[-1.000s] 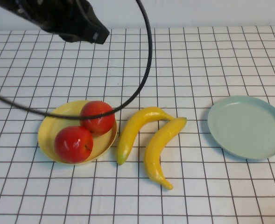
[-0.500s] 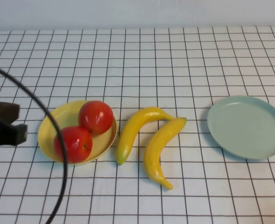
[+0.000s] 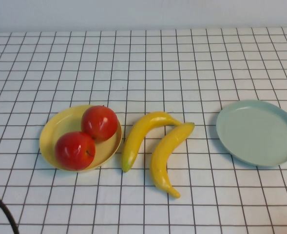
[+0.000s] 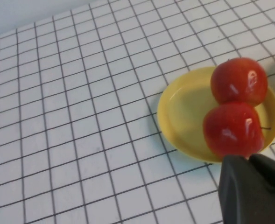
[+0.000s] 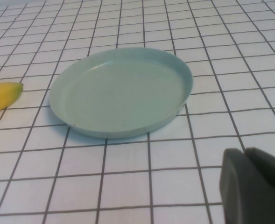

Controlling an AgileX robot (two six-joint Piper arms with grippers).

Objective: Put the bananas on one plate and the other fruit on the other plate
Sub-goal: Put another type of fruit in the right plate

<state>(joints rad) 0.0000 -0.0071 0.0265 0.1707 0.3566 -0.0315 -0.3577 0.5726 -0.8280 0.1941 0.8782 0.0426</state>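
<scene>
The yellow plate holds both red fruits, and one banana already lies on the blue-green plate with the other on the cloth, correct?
Not quite. The blue-green plate holds nothing; both bananas lie on the cloth between the plates, as the high view shows. The yellow plate does hold both red fruits. The left gripper sits near that plate, the right gripper near the blue-green one.

Two apples [image 3: 87, 136] sit touching on the yellow plate [image 3: 53, 131] at left; two bananas [image 3: 155, 145] lie side by side mid-surface; the blue-green plate [image 3: 258, 132] sits right.
</scene>
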